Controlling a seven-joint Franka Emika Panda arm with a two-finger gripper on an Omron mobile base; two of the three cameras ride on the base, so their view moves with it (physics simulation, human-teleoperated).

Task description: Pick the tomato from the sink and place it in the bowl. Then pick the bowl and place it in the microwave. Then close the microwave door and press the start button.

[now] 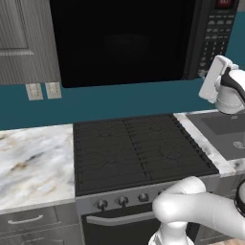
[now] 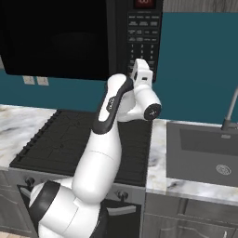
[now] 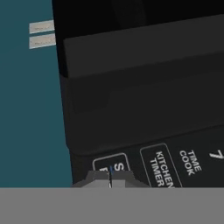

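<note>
Gripper (image 3: pixel 110 178) was jammed right up against the microwave (image 1: pixel 143 38) keypad, fingers pinched together with basically no gap between the tips, nothing held. Tips sat on a button whose label started with "S", low on the panel (image 2: pixel 142 42). Just beside that button was "KITCHEN TIMER", then "TIME COOK" further along. From the base cams the hand was up at the lower corner of the keypad, wrist bent toward it.

Door (image 1: pixel 119 40) looked closed, flat black across the front right next to the hand. Red display (image 2: pixel 144 3) was lit above the buttons.

Stove (image 1: pixel 139 150) was below the arm, marble counter around it. Sink (image 2: pixel 204 148) sat low and off to the side of the gripper, drain visible, faucet (image 2: pixel 231 109) at its edge. Couldn't see the tomato or bowl anywhere.
</note>
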